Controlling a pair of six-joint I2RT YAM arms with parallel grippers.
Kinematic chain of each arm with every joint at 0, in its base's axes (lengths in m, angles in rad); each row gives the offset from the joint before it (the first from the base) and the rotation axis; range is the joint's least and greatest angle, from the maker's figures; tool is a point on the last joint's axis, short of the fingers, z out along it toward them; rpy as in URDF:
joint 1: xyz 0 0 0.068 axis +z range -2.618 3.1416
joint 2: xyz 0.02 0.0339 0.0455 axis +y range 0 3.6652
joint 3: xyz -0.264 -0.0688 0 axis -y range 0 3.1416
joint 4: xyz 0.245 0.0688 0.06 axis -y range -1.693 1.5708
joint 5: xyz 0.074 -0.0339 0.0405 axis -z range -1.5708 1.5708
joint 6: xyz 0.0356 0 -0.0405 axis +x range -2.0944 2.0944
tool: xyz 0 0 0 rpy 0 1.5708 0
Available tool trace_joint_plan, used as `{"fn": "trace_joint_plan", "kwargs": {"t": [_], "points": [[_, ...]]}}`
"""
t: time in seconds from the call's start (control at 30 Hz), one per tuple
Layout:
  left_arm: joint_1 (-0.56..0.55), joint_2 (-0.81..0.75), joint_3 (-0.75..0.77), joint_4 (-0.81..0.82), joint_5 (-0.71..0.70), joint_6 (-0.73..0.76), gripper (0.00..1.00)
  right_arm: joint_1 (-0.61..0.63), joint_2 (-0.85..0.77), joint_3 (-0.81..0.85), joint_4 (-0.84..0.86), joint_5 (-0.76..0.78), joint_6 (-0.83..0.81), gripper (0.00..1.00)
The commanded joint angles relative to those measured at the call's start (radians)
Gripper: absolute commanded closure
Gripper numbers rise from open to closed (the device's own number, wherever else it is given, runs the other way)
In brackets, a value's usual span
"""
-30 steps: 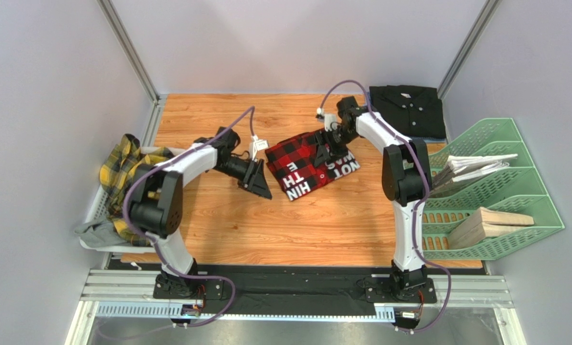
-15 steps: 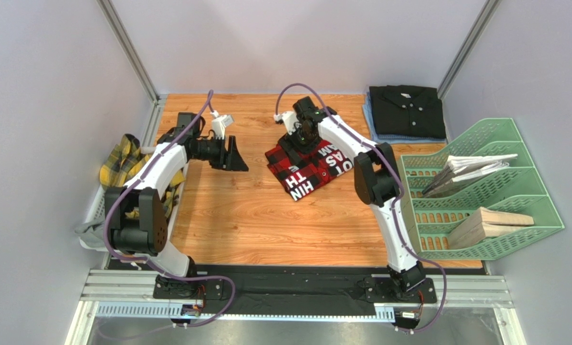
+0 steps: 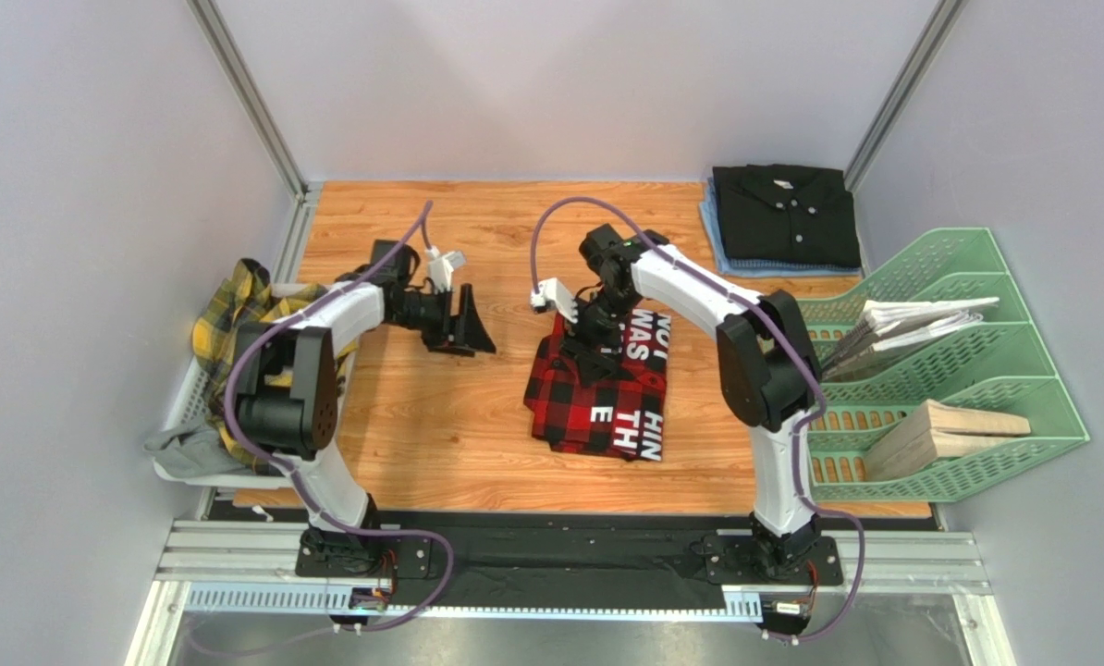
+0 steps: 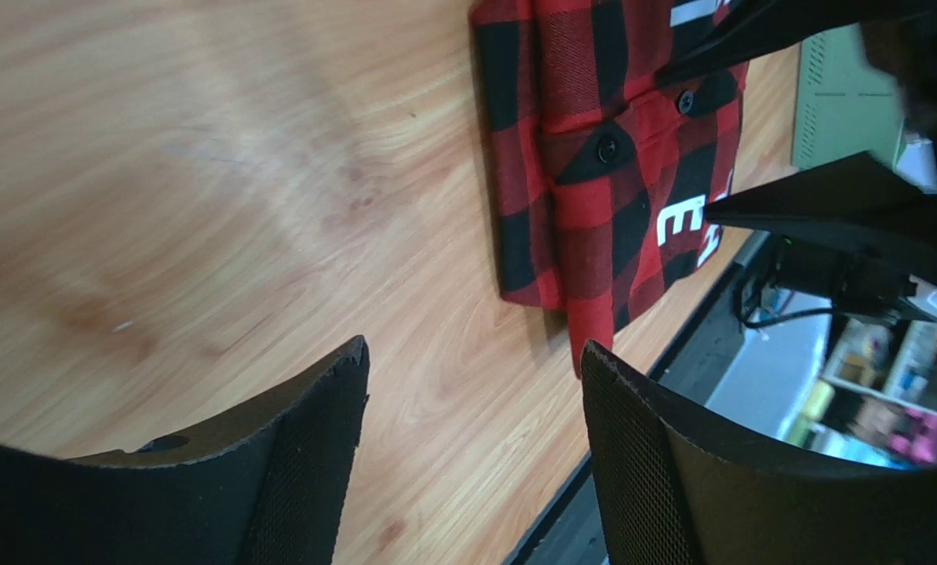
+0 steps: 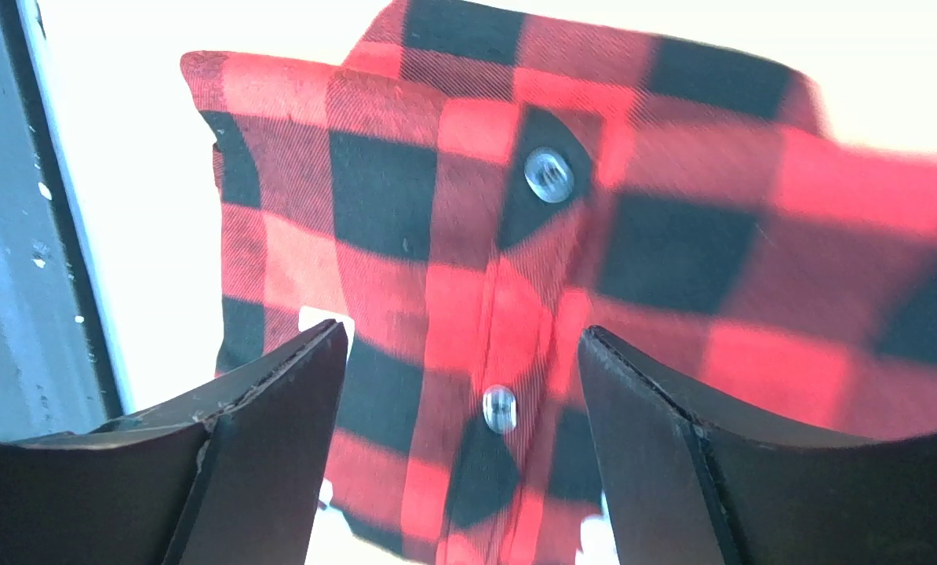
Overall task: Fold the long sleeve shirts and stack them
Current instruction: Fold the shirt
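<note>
Three shirts, two arms, one rack, one tray.

Red shirt (image 3: 602, 389) lies folded mid-table, white letters up. Its near edge comes close to the near edge of the table (image 3: 419, 430), and its far end is under the right gripper (image 3: 592, 333). Two buttons (image 5: 549, 174) show in the right wrist view.

Right gripper: jaws apart, fingers either side of the button strip, low over the red cloth. Cannot tell if they touch it.

Left gripper (image 3: 467, 328): jaws apart with nothing between them, over bare wood left of the red shirt and well apart from it. The left wrist view shows table, part of the red shirt and the right gripper past the fingers (image 4: 285, 471).

Black shirt (image 3: 786, 211) is folded flat in the far right corner on a blue cloth (image 3: 712, 233), tight to the back edge.

Yellow shirt (image 3: 238, 326) is unfolded, bunched in the tray (image 3: 180, 403) at the left edge and spilling over its rim. A grey cloth (image 3: 180, 444) lies at the tray's near end.

Rack (image 3: 933, 368) is green and sits along the right edge, holding sheets (image 3: 905, 322) and a tan slab (image 3: 940, 430).

Open wood: a wide patch from the tray to the red shirt, a far centre strip behind both grippers, and a narrower gap between the red shirt and the rack.
</note>
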Motion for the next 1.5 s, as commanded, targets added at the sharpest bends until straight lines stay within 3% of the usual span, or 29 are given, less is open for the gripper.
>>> {"fn": "trace_joint_plan", "kwargs": {"t": [0.0, 0.07, 0.2, 0.33, 0.8, 0.97, 1.47], "points": [[-0.078, 0.101, -0.035, 0.164, 0.098, -0.161, 0.27, -0.043, -0.148, -0.039, 0.028, 0.025, 0.129, 0.23], [-0.114, 0.128, -0.066, 0.267, 0.109, -0.220, 0.26, -0.043, -0.171, -0.111, 0.051, 0.092, 0.232, 0.25], [-0.180, 0.186, -0.046, 0.299, 0.056, -0.208, 0.26, -0.043, -0.220, -0.237, 0.115, 0.158, 0.347, 0.25], [-0.207, 0.285, -0.036, 0.354, 0.002, -0.286, 0.27, -0.043, -0.176, -0.291, 0.189, 0.215, 0.409, 0.26], [-0.269, 0.439, 0.017, 0.380, 0.019, -0.353, 0.41, -0.054, -0.081, -0.282, 0.212, 0.260, 0.456, 0.29], [-0.301, 0.442, 0.003, 0.478, 0.060, -0.401, 0.45, -0.052, -0.075, -0.274, 0.214, 0.258, 0.462, 0.29], [-0.350, 0.494, 0.030, 0.653, 0.118, -0.521, 0.42, -0.051, -0.078, -0.291, 0.255, 0.243, 0.525, 0.29]]}}
